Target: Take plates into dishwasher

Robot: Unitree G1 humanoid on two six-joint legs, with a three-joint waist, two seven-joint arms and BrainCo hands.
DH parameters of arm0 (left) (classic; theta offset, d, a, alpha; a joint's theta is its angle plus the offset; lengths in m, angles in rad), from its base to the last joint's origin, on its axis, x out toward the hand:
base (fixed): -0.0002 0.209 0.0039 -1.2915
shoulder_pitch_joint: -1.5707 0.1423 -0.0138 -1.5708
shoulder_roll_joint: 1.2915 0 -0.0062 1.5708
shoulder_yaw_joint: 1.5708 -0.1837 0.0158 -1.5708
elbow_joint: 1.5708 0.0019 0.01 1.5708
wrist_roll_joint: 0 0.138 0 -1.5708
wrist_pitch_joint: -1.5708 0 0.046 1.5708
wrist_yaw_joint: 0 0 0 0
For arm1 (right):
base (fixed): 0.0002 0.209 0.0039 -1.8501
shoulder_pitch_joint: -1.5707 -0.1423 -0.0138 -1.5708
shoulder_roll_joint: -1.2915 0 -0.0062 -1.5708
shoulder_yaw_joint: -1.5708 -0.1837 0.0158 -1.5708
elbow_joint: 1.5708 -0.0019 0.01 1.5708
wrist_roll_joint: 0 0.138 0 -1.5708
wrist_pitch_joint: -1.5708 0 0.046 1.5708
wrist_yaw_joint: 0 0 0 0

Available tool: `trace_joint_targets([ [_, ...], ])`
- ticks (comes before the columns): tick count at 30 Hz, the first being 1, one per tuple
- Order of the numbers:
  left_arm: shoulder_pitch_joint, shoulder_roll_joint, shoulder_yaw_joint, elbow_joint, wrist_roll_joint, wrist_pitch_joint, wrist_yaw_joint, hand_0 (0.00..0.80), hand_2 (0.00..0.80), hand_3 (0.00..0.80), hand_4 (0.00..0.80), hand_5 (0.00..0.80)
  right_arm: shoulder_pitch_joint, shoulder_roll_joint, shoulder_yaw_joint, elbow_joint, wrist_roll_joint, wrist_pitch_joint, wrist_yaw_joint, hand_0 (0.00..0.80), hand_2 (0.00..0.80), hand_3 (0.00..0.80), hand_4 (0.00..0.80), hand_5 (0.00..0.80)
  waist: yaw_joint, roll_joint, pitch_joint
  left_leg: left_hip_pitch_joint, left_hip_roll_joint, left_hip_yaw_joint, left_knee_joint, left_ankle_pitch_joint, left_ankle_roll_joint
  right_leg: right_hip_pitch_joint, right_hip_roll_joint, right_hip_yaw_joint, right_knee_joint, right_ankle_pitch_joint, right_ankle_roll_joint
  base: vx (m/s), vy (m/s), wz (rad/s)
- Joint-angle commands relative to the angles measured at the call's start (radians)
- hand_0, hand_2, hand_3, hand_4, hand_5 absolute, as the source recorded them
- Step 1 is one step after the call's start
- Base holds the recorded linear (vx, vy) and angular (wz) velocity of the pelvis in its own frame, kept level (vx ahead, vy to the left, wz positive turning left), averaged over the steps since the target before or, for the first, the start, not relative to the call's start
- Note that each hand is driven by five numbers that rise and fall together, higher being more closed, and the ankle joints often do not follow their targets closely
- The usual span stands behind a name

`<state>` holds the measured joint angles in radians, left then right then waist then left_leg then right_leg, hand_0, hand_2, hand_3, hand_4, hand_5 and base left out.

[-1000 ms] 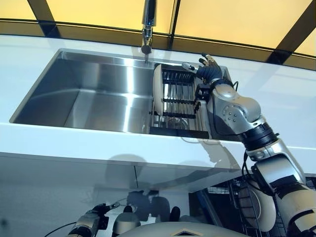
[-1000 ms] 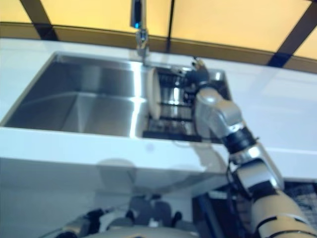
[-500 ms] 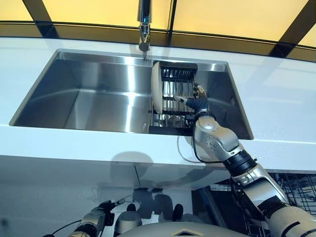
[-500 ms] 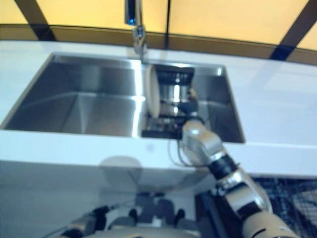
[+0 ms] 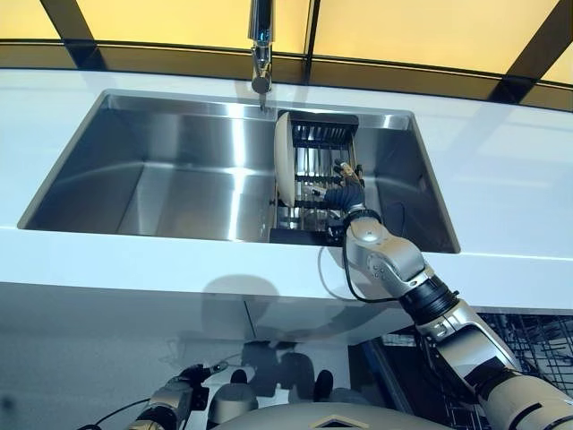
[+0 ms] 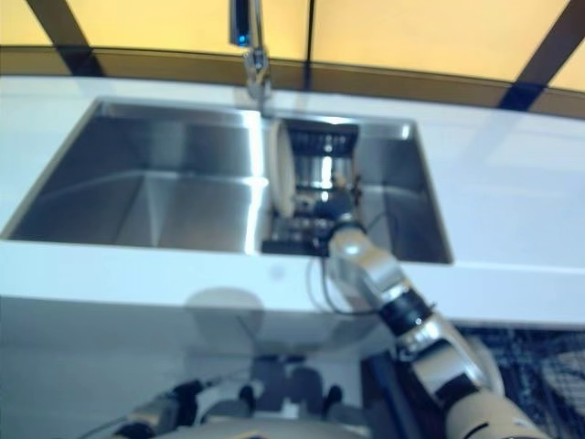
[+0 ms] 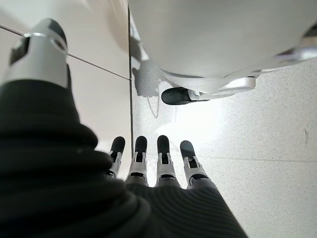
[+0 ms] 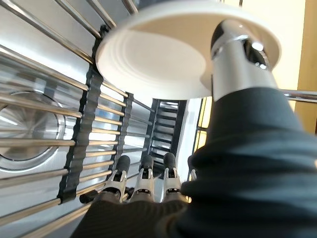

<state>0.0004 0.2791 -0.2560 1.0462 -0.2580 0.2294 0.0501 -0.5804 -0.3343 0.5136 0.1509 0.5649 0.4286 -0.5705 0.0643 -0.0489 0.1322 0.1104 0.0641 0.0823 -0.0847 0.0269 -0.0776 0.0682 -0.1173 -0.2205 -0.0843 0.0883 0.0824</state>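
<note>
A white plate [image 5: 283,168] stands on edge at the left end of a black wire drying rack [image 5: 313,208] in the right part of the sink. My right hand [image 5: 346,194] reaches down into the rack just to the right of the plate. The right wrist view shows its fingers [image 8: 144,177] straight over the rack bars, with the thumb [image 8: 237,54] up by the rim of the plate [image 8: 153,62]; I cannot tell whether it touches. My left hand [image 5: 170,399] hangs low below the counter, fingers [image 7: 161,158] straight, holding nothing.
The steel sink [image 5: 170,175] is set in a white counter [image 5: 501,179], with a faucet [image 5: 260,49] behind the rack. Wire bars of the dishwasher basket [image 5: 542,330] show at the lower right under the counter. The left basin holds nothing.
My right hand has come down from the rack's far right corner into the rack and moved left, close to the plate. The view has also shifted slightly.
</note>
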Motion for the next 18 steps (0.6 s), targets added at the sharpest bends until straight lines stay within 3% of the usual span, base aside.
trace_joint_targets([
  [1,-0.06,-0.001,-0.055,0.067,-0.002,-0.014,0.014,0.0,0.0,0.0,0.0,0.0,-0.046,-0.024,0.03,-0.085,-0.052,-0.008,0.027,0.0,0.0,0.0,0.0,0.0,0.001,-0.002,-0.018,-0.021,-0.044,0.025,0.023,-0.056,0.056,-0.02,-0.043,0.021,0.06,-0.044,0.066,0.0,0.0,0.0],
  [18,-0.073,0.005,-0.064,0.074,0.016,0.0,0.007,0.0,0.0,0.0,0.0,0.0,-0.171,-0.026,0.057,-0.013,-0.147,0.056,0.129,0.0,0.0,0.0,0.0,0.0,0.03,-0.017,-0.025,-0.018,-0.042,0.007,0.023,-0.057,0.054,-0.017,-0.047,0.001,0.067,-0.043,0.069,0.0,0.0,0.0],
])
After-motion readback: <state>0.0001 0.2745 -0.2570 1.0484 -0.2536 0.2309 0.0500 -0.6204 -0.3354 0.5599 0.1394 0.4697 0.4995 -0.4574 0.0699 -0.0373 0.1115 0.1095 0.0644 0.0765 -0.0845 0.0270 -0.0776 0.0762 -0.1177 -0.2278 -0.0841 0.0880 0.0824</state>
